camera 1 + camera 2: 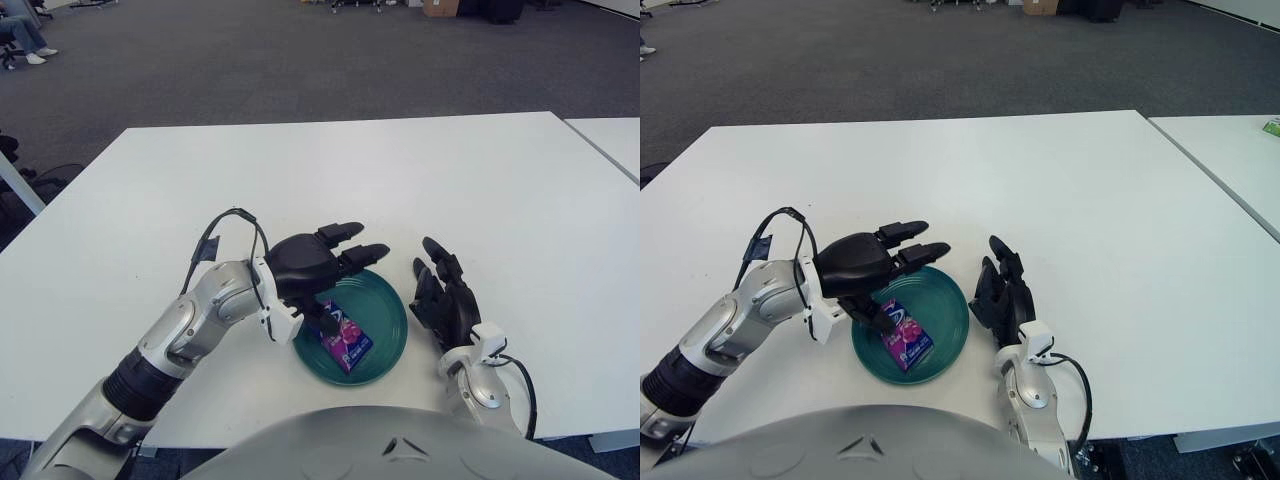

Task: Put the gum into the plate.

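Note:
A teal plate (385,305) sits near the table's front edge. A purple and blue gum pack (346,340) lies inside it, toward the front left. My left hand (318,262) hovers over the plate's left rim, fingers spread forward, thumb just above the pack's far end, holding nothing. My right hand (444,295) shows just right of the plate, fingers relaxed and pointing away, empty. The same scene shows in the right eye view, with the plate (945,305), the gum pack (904,340), the left hand (872,262) and the right hand (1003,292).
The white table (340,180) extends far ahead and to both sides. A second white table (610,135) stands at the right, a small green item (1271,126) on it. Grey carpet lies beyond.

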Controlling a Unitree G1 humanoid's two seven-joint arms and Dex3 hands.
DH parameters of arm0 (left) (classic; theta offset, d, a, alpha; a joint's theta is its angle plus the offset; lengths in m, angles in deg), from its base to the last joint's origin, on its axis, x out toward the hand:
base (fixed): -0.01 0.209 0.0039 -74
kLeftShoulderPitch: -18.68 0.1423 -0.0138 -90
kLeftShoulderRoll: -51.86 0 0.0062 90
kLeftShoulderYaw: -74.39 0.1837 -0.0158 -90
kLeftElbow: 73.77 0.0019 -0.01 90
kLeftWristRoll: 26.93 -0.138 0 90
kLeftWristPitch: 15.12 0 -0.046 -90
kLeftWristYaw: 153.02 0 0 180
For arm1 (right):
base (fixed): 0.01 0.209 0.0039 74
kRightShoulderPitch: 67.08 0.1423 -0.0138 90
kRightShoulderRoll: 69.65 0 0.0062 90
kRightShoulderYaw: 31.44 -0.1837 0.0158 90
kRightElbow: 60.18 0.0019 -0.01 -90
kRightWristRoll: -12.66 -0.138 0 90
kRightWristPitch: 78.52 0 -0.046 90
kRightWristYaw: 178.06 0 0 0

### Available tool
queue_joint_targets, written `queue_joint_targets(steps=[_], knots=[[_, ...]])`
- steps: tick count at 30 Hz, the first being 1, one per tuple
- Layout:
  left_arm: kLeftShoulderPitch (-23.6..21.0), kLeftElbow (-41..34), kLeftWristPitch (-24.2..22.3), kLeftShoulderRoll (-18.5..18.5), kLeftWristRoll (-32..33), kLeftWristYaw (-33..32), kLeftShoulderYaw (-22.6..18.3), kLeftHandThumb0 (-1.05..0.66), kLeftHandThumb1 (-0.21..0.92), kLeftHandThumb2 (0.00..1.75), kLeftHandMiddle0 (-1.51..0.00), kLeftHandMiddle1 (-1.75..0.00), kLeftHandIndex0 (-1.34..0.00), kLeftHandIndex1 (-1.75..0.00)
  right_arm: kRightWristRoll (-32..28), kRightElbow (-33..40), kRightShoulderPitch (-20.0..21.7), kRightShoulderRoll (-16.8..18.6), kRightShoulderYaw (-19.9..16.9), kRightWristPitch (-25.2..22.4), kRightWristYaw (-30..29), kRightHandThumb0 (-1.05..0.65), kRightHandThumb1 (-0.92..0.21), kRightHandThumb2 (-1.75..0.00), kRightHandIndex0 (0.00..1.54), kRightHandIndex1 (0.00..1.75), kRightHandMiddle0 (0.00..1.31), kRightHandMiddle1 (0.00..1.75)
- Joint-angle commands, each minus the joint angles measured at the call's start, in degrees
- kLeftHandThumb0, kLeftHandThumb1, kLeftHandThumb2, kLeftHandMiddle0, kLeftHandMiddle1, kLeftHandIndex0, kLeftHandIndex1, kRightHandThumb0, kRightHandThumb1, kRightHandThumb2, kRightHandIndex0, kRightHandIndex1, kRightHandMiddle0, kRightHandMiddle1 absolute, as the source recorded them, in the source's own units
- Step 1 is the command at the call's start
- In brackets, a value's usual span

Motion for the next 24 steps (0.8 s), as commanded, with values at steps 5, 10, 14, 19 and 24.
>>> queue_joint_targets(steps=[5, 10, 14, 19, 24], knots=[[5.3, -4.7, -5.5, -1.6, 7.2, -2.3, -8.3, -1.05, 0.92, 0.35, 0.00, 0.00, 0.00, 0.00, 0.5, -0.5, -3.0, -0.5, 0.6, -1.7, -0.3, -0.74, -0.92, -1.00, 0.19, 0.00, 0.00, 0.43], [12.7, -4.0, -10.9, -8.0, 15.7, -6.2, -12.0, -1.05, 0.92, 0.36, 0.00, 0.00, 0.00, 0.00, -0.5, -0.3, -3.2, -0.2, 0.7, -1.7, 0.1, -0.74, -0.92, -1.00, 0.18, 0.00, 0.00, 0.42], [16.9, 0.4, -13.7, -15.9, 30.1, -8.0, -13.9, -1.05, 0.92, 0.53, 0.00, 0.00, 0.00, 0.00, -1.2, -0.4, -3.3, -0.2, 0.8, -1.7, 0.3, -0.74, -0.92, -0.99, 0.17, 0.00, 0.00, 0.42], [23.1, 1.6, -16.1, -24.2, 42.2, -10.2, -14.9, -1.05, 0.92, 0.79, 0.00, 0.00, 0.00, 0.00, -1.6, -0.4, -3.4, -0.6, 0.7, -1.7, 0.8, -0.73, -0.92, -1.00, 0.16, 0.00, 0.00, 0.41], [28.5, -0.6, -18.3, -26.9, 43.9, -13.1, -14.1, -1.05, 0.92, 0.93, 0.00, 0.00, 0.00, 0.00, -1.1, -0.4, -3.2, -1.6, 0.8, -1.6, 1.6, -0.72, -0.92, -1.02, 0.16, 0.00, 0.00, 0.40]])
